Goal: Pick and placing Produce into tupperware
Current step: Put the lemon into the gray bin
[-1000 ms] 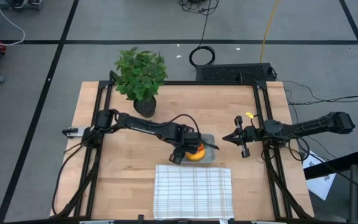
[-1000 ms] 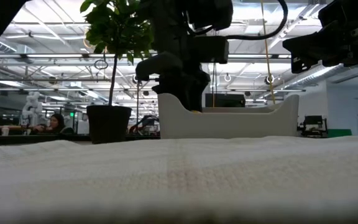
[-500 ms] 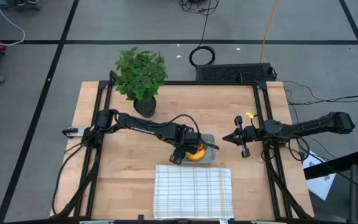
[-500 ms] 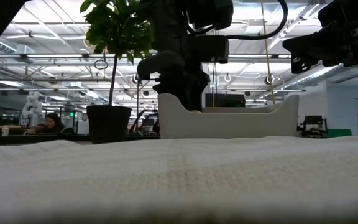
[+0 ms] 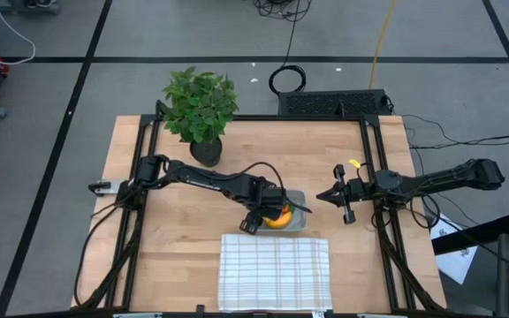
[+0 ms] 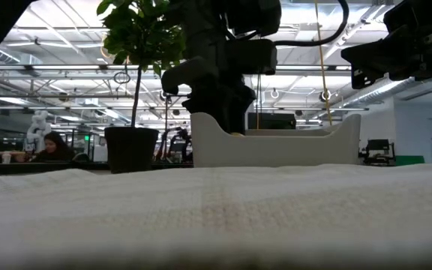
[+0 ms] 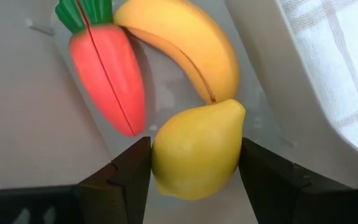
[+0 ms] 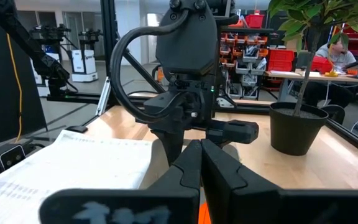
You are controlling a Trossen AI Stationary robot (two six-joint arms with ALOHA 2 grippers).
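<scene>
the orange toy carrot [image 7: 107,78] and curved yellow banana [image 7: 188,46] already lie in the opaque grey plastic tupperware [image 7: 30,124] at the high view's centre; the left claw [image 7: 194,165] grips the round yellow lemon [image 7: 194,149] just above its floor, so by my judgement only the release remains; the right claw [image 8: 201,165] waits pinched closed and empty at centre right.

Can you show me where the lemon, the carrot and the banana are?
lemon [image 7: 196,149], left wrist view, middle of its yellow body
carrot [image 7: 109,78], left wrist view, orange body
banana [image 7: 188,46], left wrist view, middle of its curve
</scene>
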